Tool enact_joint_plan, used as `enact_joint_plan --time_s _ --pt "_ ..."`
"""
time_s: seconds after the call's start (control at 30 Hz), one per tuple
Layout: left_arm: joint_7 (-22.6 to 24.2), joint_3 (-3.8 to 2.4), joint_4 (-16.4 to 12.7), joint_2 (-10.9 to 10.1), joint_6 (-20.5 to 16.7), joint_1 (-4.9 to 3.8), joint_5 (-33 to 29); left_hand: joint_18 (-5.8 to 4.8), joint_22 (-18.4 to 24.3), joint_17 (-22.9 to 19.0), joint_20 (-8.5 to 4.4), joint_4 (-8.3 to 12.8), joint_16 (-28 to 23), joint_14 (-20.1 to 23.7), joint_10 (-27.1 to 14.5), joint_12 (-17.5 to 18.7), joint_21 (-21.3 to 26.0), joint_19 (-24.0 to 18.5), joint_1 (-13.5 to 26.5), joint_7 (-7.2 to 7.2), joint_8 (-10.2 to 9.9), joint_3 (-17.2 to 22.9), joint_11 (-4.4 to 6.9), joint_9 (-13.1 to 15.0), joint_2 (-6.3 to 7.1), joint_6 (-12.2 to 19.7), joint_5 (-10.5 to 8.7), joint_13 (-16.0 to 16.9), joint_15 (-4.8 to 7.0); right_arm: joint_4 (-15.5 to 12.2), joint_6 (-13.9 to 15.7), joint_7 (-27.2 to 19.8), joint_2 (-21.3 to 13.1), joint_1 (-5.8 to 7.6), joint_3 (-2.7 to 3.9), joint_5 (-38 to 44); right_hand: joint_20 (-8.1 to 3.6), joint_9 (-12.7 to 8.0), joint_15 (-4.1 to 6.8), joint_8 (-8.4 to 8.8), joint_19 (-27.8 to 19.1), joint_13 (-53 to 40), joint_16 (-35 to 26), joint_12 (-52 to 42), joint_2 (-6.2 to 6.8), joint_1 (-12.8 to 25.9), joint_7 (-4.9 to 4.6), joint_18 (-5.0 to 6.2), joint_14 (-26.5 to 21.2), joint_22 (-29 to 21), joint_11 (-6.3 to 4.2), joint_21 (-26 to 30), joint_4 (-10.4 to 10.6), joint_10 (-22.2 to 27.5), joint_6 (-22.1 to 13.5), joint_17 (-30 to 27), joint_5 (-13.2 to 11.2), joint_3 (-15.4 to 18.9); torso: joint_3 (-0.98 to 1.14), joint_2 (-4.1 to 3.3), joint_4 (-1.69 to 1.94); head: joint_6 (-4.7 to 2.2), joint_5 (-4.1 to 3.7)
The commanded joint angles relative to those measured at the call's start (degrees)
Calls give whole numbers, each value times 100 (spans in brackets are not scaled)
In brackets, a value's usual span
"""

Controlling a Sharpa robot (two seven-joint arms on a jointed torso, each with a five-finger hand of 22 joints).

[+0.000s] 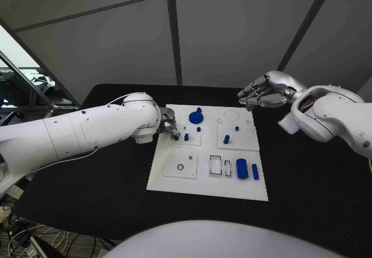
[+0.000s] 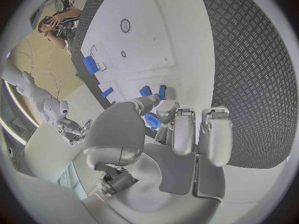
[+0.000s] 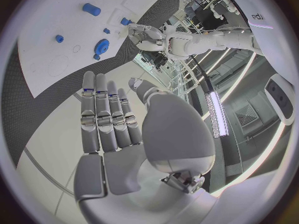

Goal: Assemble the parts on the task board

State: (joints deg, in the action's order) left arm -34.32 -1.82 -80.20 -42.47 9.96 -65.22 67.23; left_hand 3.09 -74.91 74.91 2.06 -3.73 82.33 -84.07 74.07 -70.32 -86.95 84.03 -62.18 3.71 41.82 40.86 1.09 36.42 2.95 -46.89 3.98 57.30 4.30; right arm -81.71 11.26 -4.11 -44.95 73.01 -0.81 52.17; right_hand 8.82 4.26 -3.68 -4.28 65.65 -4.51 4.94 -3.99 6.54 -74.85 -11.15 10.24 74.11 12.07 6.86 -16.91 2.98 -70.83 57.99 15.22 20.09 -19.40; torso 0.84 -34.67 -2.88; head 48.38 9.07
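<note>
Task board (image 1: 205,185): left hand (image 1: 169,128) fingers pinch a small blue part (image 1: 176,137); right hand (image 1: 262,90) hovers, fingers apart.

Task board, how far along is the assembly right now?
Early to midway. On the task board, a blue gear and small pegs stand seated. The left hand works a peg by its fingers. Two blue pieces lie loose; the right hand hovers empty.

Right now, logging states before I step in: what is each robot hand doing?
Left robot hand: at the small blue parts on the task board; a grip cannot be told.
Right robot hand: open, holding nothing.
</note>
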Motion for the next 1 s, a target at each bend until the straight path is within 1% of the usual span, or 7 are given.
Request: enact_joint_plan --time_s 0.03,0.23,0.43,0.6,0.83,0.9,1.0 --pt "-64 34 47 55 351 35 -18 -226 -1197 732 -48 475 -26 -370 56 -20 -36 459 117 -67 35 496 9 16 80 -31 5 16 34 -16 -17 -59 -4 12 4 9 29 3 19 -6 24 7 -37 -35 -56 16 16 13 -17 -9 -9 28 4 28 -5 7 17 -1 3 -1 -4 18 -14" --pt "-75 63 140 109 456 34 -40 -226 -1199 735 -67 383 -23 -371 68 -25 -36 460 344 -117 62 289 47 32 194 -91 -2 15 60 -25 -15 -57 -16 12 4 9 29 3 19 -6 24 7 -37 -35 -56 16 16 13 -17 -9 -9 28 4 28 -5 7 17 -1 3 2 1 30 -32" --pt "-82 75 185 133 472 34 -50 -229 -1211 736 -88 327 -23 -372 77 -25 -44 465 487 -147 69 163 72 29 238 -160 -4 14 82 -29 -14 -58 -19 12 4 9 28 4 21 -9 30 8 -38 -38 -53 18 17 14 -14 -13 -9 31 4 27 -5 10 18 2 0 3 7 37 -46" --pt "-82 78 213 135 355 34 -52 -229 -1210 736 -98 230 -23 -373 71 -13 -42 465 648 -152 55 17 77 17 270 -194 -9 -3 88 -25 -13 -62 -17 12 4 9 28 4 21 -9 30 8 -38 -38 -53 18 17 14 -14 -13 -9 31 4 27 -5 10 18 2 -3 6 8 28 -43" --pt "-81 78 248 117 152 35 -53 -229 -1211 738 -84 -194 -22 -374 65 -17 -38 466 1227 -118 36 -778 46 1 466 -275 -22 -21 64 -17 -10 -66 -14 12 4 9 29 4 20 -9 31 9 -39 -38 -51 20 16 13 -15 -13 -9 33 5 28 -6 10 18 5 0 4 7 12 -33" --pt "-81 78 248 105 107 35 -53 -229 -1213 738 -83 -264 -22 -374 61 -21 -39 467 1285 -120 27 -1022 45 -2 498 -277 -20 -20 64 -16 -10 -67 -15 12 4 9 29 4 20 -9 31 9 -39 -38 -51 20 16 13 -15 -13 -9 33 5 28 -6 10 18 5 -1 2 5 12 -32" --pt "-80 75 235 81 37 35 -52 -231 -1220 741 -88 -345 -21 -374 59 -29 -43 470 1253 -135 21 -1374 54 -1 471 -281 -13 -12 76 -16 -9 -69 -19 12 4 9 30 4 19 -8 31 11 -41 -37 -47 25 15 13 -17 -16 -7 36 8 32 -10 11 19 8 -6 1 4 6 -35"
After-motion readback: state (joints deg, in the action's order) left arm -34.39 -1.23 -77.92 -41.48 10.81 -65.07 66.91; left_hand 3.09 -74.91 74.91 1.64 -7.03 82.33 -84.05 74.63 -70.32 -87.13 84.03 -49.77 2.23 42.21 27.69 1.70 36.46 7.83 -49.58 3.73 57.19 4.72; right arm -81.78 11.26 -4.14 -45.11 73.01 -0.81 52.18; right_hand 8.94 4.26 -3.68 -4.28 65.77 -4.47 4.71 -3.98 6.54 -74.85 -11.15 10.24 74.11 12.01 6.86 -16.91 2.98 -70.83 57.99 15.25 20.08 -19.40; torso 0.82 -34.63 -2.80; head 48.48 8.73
